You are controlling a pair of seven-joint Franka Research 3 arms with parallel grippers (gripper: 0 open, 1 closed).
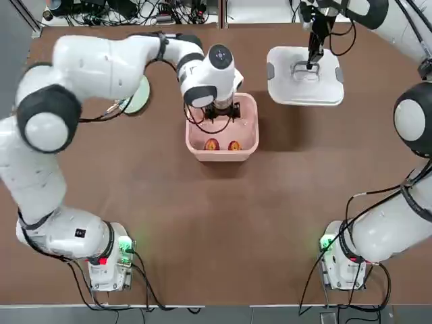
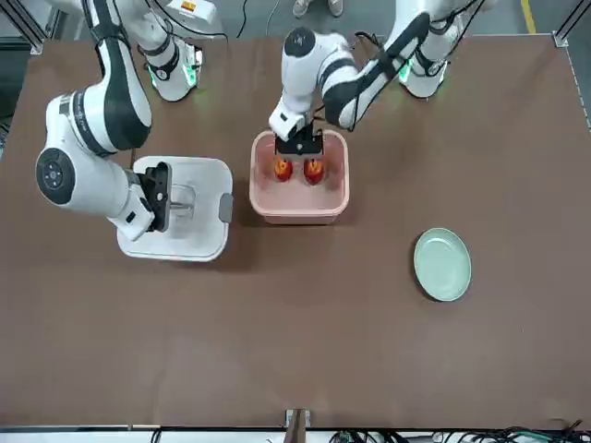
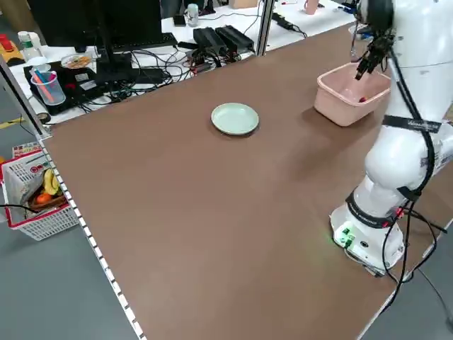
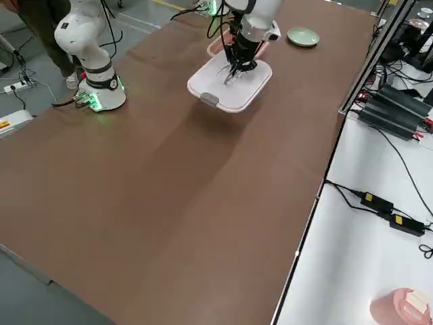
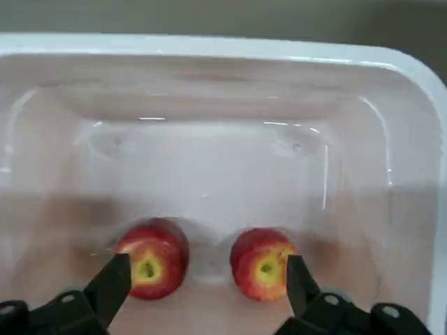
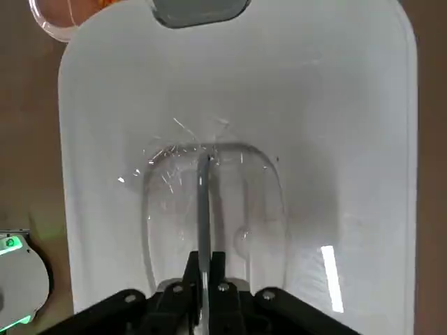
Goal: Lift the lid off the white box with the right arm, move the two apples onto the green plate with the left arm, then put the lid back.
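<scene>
Lid (image 1: 304,75) off white box (image 1: 248,145), held aside in air by right gripper (image 6: 202,269), pinched shut on handle. Left gripper (image 5: 202,279), jaws wide, over both apples (image 5: 152,257), probably choosing one. Green plate (image 2: 442,264) waits empty.

A wide brown tabletop (image 3: 177,212) fills most of each view but the wrist ones. In the left side view's upper left, a white bench (image 3: 92,78) carries tangled black cables and a monitor (image 3: 85,28); a red-rimmed white basket (image 3: 35,202) stands on the grey floor (image 3: 42,297) at lower left.
</scene>
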